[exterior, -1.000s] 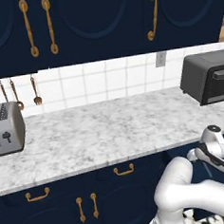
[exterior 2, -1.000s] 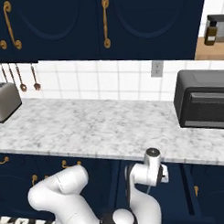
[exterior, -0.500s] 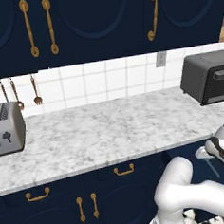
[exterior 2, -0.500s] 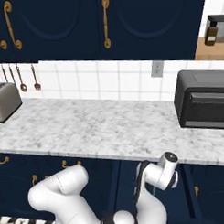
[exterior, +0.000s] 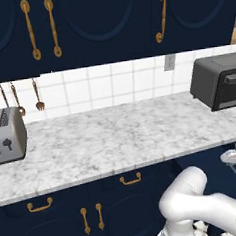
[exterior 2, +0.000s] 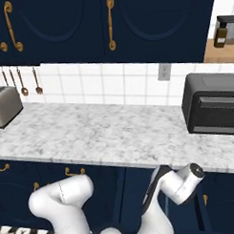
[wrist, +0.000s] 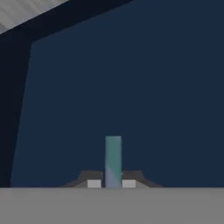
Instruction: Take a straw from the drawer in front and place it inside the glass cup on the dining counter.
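through the hand view i see my gripper (wrist: 112, 183) closed on a teal straw (wrist: 113, 159), the two finger pads (wrist: 94, 183) pressed against its sides low in the picture; the straw stands up between them against a flat navy-blue surface, which i take for the inside of the drawer (wrist: 131, 87), though i cannot tell which part of it; a sliver of grey marble shows at the upper left corner there; in the left base view the white hand sits at the far right edge under the lip of the marble counter (exterior: 102, 141), with a thin pale line just below it that may be the straw, too small to be sure; the right base view has the wrist below the counter edge, right of centre, in front of dark navy cabinet fronts; on the counter a silver toaster (exterior: 6, 135) stands at the left and a dark toaster oven (exterior 2: 211, 103) at the right, well apart; utensils (exterior: 38, 93) hang on the white tiled wall, and navy upper cabinets with brass handles (exterior: 52, 27) run above
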